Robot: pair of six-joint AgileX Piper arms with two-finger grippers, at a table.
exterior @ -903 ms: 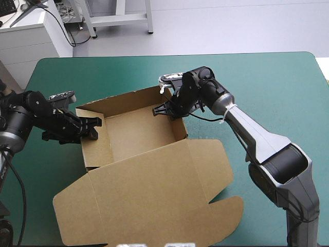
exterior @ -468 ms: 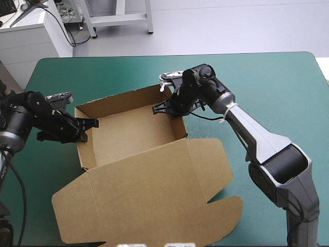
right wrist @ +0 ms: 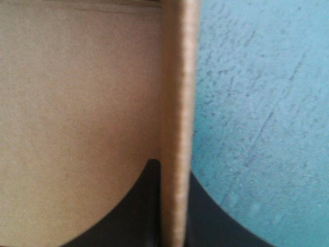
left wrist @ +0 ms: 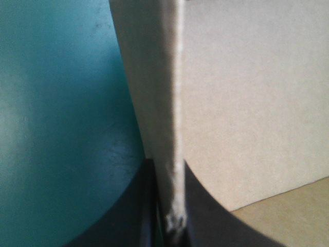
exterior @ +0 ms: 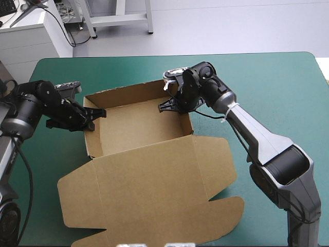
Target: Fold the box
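I have the brown cut-board box [exterior: 149, 190] mid-table on the teal-green cover [exterior: 267, 82], tray walls up, lid flat toward the near edge. My left gripper [exterior: 95, 115] pinches the left wall's top edge and my right gripper [exterior: 165, 105] pinches the right wall's. The board seems light, stiff and easily creased. I'd hold walls near corners, though the seams are blurred.

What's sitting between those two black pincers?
Just the box itself: the left pincer and right pincer clamp opposite walls, with its bare brown floor between, as the high view shows.
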